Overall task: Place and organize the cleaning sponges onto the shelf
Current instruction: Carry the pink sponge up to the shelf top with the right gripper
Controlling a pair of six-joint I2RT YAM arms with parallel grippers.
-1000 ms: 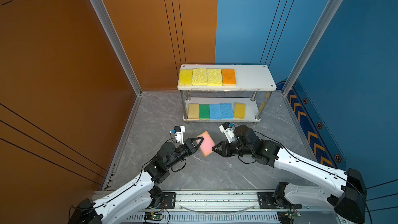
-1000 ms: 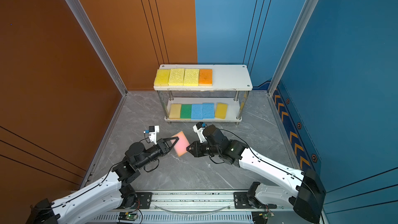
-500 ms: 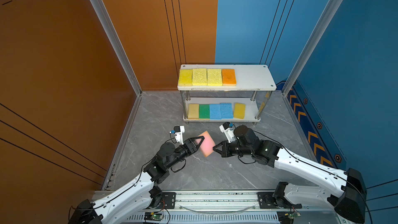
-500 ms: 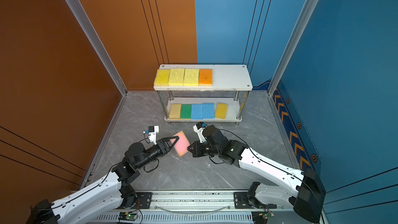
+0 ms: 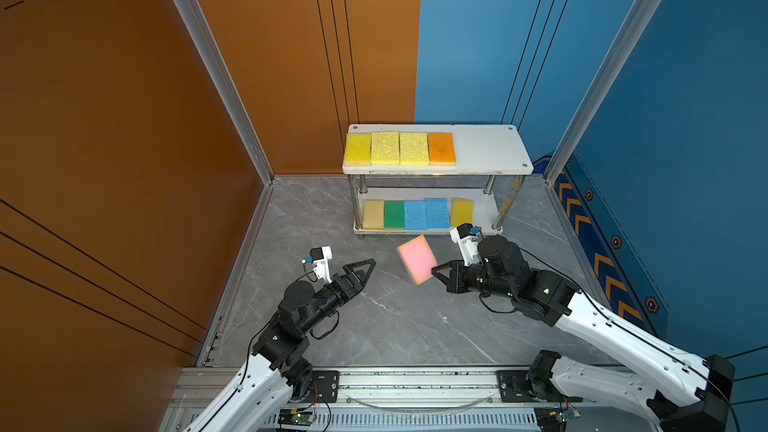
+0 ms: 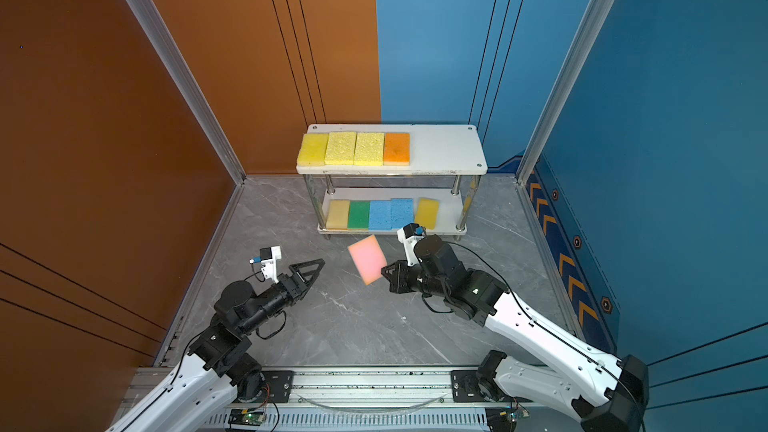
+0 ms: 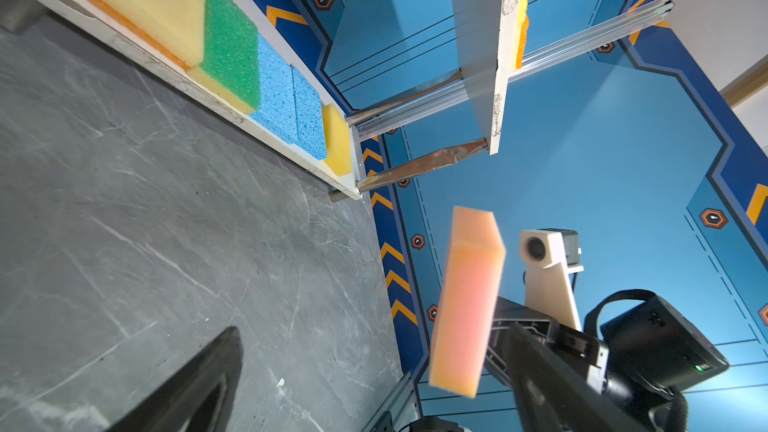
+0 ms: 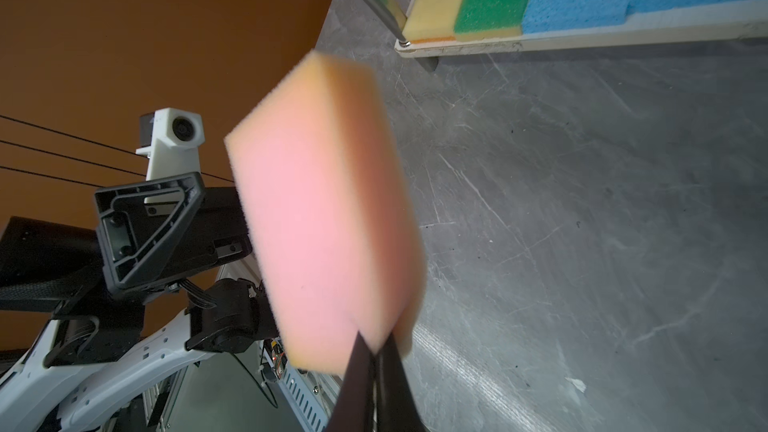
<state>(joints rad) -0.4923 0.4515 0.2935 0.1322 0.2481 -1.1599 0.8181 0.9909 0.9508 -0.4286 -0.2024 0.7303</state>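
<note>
Pink sponge [image 5: 417,258] hangs tilted above the desk [image 5: 374,326], just before the shelf [image 5: 486,147], one corner clamped by the right fingers [image 8: 353,392]; left fingers [image 7: 195,392] stand apart, clear. Placing is in hand: next, carry it to the top board's bare right end

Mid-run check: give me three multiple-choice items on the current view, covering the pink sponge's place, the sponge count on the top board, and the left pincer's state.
1. Where is the pink sponge?
A) on the floor
B) on the lower board
C) in the air, in the right pincer

2. How many sponges lie on the top board?
A) three
B) four
C) five

3. The left pincer is:
A) open and empty
B) shut on a blue sponge
C) shut on a yellow sponge

Key:
1 C: the right wrist view shows its corner pinched.
2 B: three yellow, one orange.
3 A: it stands wide, apart from the sponge.
</note>
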